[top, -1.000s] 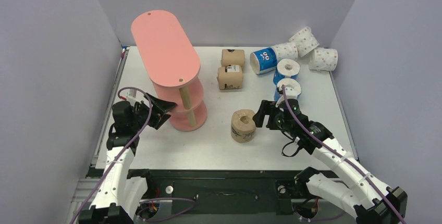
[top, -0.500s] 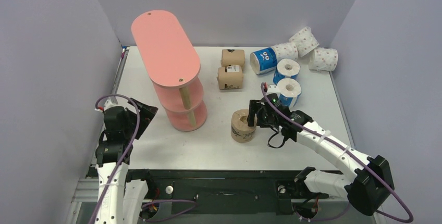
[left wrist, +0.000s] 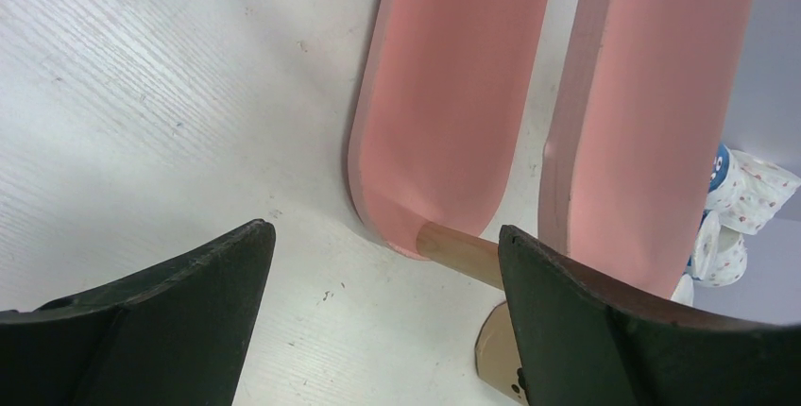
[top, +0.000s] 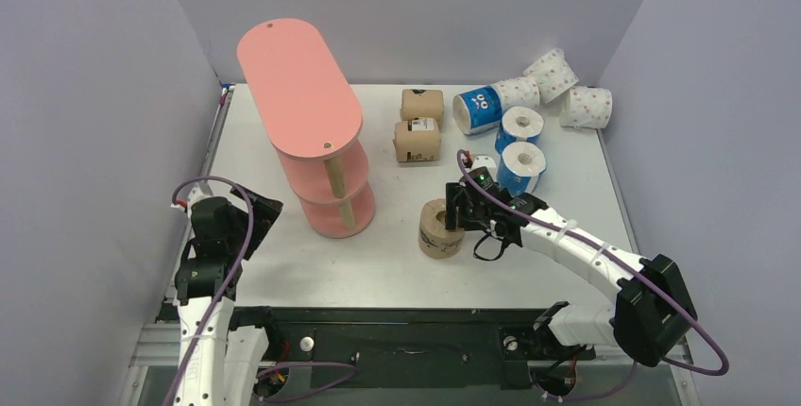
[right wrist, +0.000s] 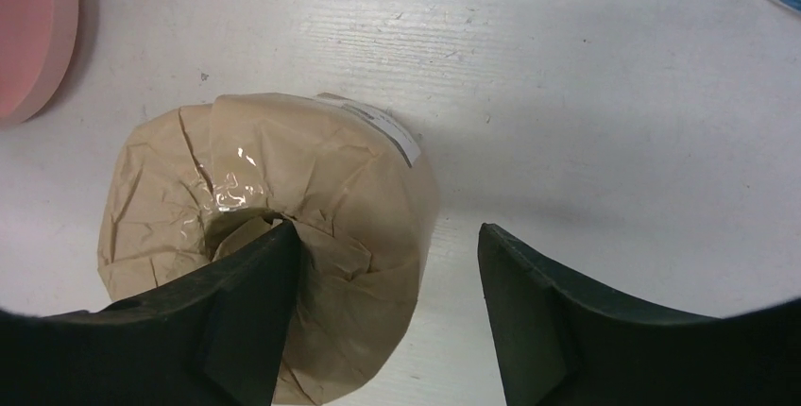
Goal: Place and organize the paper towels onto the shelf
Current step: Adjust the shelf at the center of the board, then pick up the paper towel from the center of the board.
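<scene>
The salmon-pink shelf (top: 300, 85) stands at the left of the table with all its boards bare; the left wrist view shows its lower boards (left wrist: 444, 94). One brown roll (top: 436, 233) stands on end near the middle. My right gripper (top: 460, 208) is open over it. In the right wrist view, one finger (right wrist: 255, 274) sits at the core hole of the brown roll (right wrist: 312, 170) and the other (right wrist: 538, 293) is outside, apart from the wrap. My left gripper (top: 255, 212) hangs open and empty, left of the shelf's base.
Two more brown rolls (top: 418, 123) lie behind the middle. Three blue rolls (top: 520, 127) and three white pink-dotted rolls (top: 553, 74) cluster at the back right. Grey walls close in on the table on three sides.
My right gripper came down onto the standing brown roll, and its jaws narrowed around the roll's wall. My left gripper drew back from the shelf toward the left edge.
</scene>
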Robot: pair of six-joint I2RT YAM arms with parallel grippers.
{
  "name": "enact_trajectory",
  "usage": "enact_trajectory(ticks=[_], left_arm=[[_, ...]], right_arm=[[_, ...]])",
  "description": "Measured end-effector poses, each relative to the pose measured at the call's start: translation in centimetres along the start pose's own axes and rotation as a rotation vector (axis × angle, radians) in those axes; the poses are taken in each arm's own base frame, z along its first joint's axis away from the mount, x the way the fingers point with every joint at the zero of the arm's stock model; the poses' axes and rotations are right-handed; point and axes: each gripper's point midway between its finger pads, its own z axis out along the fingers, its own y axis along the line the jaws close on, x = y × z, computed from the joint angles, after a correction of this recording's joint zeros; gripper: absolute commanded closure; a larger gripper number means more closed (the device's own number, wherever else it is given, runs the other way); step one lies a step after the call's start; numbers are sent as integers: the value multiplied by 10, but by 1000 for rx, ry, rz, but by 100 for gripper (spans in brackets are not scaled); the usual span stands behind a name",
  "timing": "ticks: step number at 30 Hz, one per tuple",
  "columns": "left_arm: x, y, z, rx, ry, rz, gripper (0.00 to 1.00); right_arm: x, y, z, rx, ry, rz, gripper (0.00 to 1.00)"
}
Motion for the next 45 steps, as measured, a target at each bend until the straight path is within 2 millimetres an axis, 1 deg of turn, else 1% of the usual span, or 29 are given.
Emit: enact_trajectory(ticks=[4,6,8,13,16,19,22,27,30,32,36,40,45], left_arm=[[7,6,4,-9,20,-1,14],[8,6,4,-7,26,-1,14],[9,5,4,-2,27,-1,14],[8,3,3,9,26,-2,14],[8,2,3,13,28,-4,14],[8,1,3,19,28,-5,14],[8,0,3,23,30,-9,15],[9,-3,3,33,36,-12,15],[10,-3,3,35,38,-13,15],[10,-3,3,35,39,-14,15],[10,-3,4,33,40,-15,15],[11,-2,6,24,48,-19,15],[11,-5,8,28,59,-33,16]], right_arm=[[1,1,7,4,12,-3,44],[-1,4,10,0,11,-2,52],[-2,5,11,-4,12,-2,55],[-7,8,8,-10,1,1,58],[-17,11,0,-16,-14,3,59],[-39,19,-14,-33,-59,6,60],[-67,32,-31,-61,-123,6,62],[-108,54,-61,-122,-221,7,66],[-126,62,-76,-146,-260,14,66],[-134,65,-84,-155,-276,17,66],[-154,70,-110,-173,-319,20,66],[-187,79,-151,-216,-410,28,66],[-222,95,-201,-294,-522,44,66]])
